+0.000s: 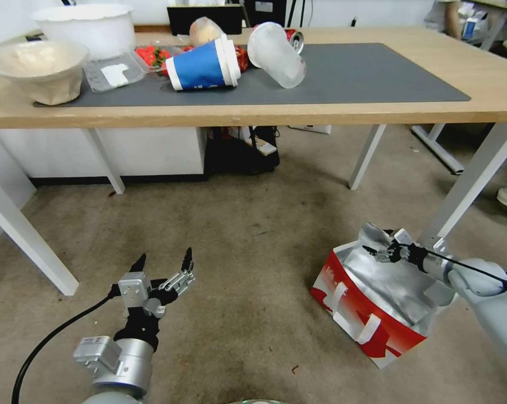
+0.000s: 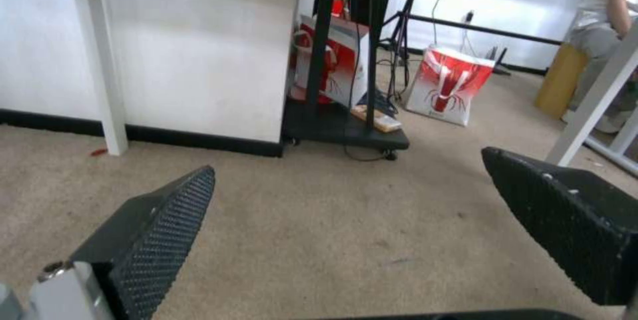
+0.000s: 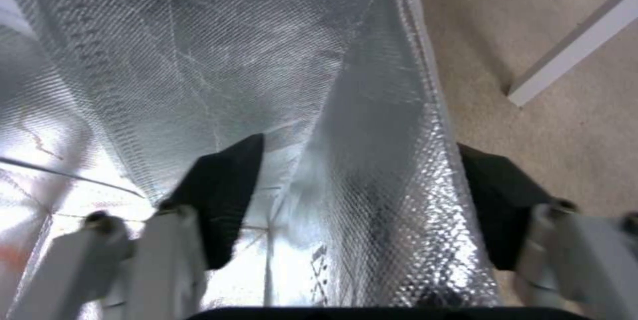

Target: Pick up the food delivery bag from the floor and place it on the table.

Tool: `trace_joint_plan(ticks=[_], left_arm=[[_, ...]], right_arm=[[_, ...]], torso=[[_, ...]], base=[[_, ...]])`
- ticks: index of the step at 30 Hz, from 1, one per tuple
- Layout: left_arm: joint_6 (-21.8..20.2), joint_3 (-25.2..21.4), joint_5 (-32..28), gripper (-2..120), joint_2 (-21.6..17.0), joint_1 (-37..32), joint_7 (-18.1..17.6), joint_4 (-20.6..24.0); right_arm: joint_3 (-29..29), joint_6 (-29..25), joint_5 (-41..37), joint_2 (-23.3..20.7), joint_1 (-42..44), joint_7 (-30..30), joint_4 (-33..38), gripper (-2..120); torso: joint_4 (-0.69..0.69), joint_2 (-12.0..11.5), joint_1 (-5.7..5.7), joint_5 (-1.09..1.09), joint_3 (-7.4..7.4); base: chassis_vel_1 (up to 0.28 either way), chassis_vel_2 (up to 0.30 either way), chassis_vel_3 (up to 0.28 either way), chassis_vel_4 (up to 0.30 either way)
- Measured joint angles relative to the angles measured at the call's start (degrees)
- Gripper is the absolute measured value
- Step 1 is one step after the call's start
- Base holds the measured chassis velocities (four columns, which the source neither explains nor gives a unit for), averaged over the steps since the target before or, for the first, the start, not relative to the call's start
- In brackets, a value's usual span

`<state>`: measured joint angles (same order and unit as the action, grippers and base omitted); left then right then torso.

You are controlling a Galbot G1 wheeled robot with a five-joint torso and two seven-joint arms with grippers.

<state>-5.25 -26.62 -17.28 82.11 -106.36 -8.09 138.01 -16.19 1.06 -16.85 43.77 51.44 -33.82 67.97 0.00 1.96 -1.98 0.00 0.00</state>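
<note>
Foil-lined food delivery bag (image 1: 371, 306), red-sided paper, sat on the speckled carpet floor (image 1: 236, 252) at lower right; the right tool (image 1: 383, 251) straddled its crinkled rim, fingers apart. Left tool (image 1: 162, 264) hovered open, lower left.

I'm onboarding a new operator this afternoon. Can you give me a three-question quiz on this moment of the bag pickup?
1. True or false: the food delivery bag is already on the table.
2. Which gripper is at the bag's rim? A) the left gripper B) the right gripper
3. Fill in: in the right wrist view, one of the right gripper's fingers is inside the foil lining and the other is ____ the bag's wall.

Key
1. False: it stands on the floor, beside a table leg.
2. B; the left gripper hovers open over bare carpet.
3. outside; the wall stands between the two, not yet pinched.
</note>
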Motion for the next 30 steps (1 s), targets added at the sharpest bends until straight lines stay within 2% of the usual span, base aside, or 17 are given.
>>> trace_joint_plan(ticks=[2,3,6,7,10,11,14,15,17,24,28,30], left_arm=[[0.1,-0.01,-0.05,100,-0.25,0.12,-0.02,-0.13],[0.1,-0.01,-0.05,100,-0.25,0.12,-0.02,-0.13],[0.37,-0.2,-0.23,100,-0.69,0.36,-0.14,-0.37],[0.37,-0.2,-0.23,100,-0.69,0.36,-0.14,-0.37],[0.62,-0.23,-0.31,100,-0.8,0.45,-0.25,-0.49],[0.62,-0.23,-0.31,100,-0.8,0.45,-0.25,-0.49],[0.79,-0.23,-0.32,100,-0.84,0.45,-0.36,-0.5],[0.79,-0.23,-0.32,100,-0.84,0.45,-0.36,-0.5],[1.17,-0.26,-0.33,100,-0.84,0.36,-0.4,-0.5],[1.68,-0.15,-0.14,100,-0.49,0.06,-0.63,-0.51],[1.69,-0.22,-0.16,100,-0.49,-0.02,-0.82,-0.28],[1.01,-0.32,-0.95,100,-0.51,0.05,-2.7,0.28]], right_arm=[[0.19,-0.02,-0.15,-0.35,-0.09,-0.07,-0.01,54],[0.19,-0.02,-0.15,-0.35,-0.09,-0.07,-0.01,54],[0.24,-0.02,-0.44,-0.63,0.11,-0.33,0.09,39],[0.24,-0.02,-0.44,-0.63,0.11,-0.33,0.09,39],[0.29,-0.03,-0.68,-0.79,0.5,-0.4,0.36,26],[0.29,-0.03,-0.68,-0.79,0.5,-0.4,0.36,26],[0.12,-0.2,-1.26,-1.08,0.79,-0.76,0.53,10],[0.12,-0.2,-1.26,-1.08,0.79,-0.76,0.53,10],[-0.37,-0.24,-1.31,-1.33,1.17,-0.87,0.88,1],[-1.73,-0.82,-3.21,-1.47,2.72,-1.47,2.44,0],[-2.98,-2.3,-7.95,-1.54,3.91,-3.46,4.13,0],[-4.35,-3.5,-12.82,-2.05,5.38,-6.2,6.84,0]], torso=[[-0.01,0.0,0.0,0.0,0.0],[-0.01,0.0,0.0,0.0,0.0],[0.0,0.0,0.0,0.0,0.0],[0.0,0.0,0.0,0.0,0.0],[-0.01,0.0,0.0,0.0,0.0],[-0.01,0.0,0.0,0.0,0.0],[0.0,0.0,0.0,0.0,0.0],[0.0,0.0,0.0,0.0,0.0],[-0.01,0.0,0.0,0.0,0.0],[-0.01,0.0,0.0,0.0,0.0],[0.0,0.0,0.0,0.0,0.0],[0.0,0.0,0.0,0.0,0.0]], base=[[0.0,0.0,0.0,0.0],[0.0,0.0,0.0,0.0],[0.0,0.0,0.0,0.0],[0.0,0.0,0.0,0.0],[0.0,0.0,0.0,0.0],[0.0,0.0,0.0,0.0],[0.0,0.0,0.0,0.0],[0.0,0.0,0.0,0.0],[0.0,0.0,0.0,0.0],[0.0,0.0,0.0,0.0],[0.0,0.0,0.0,0.0],[0.0,0.0,0.0,0.0]])
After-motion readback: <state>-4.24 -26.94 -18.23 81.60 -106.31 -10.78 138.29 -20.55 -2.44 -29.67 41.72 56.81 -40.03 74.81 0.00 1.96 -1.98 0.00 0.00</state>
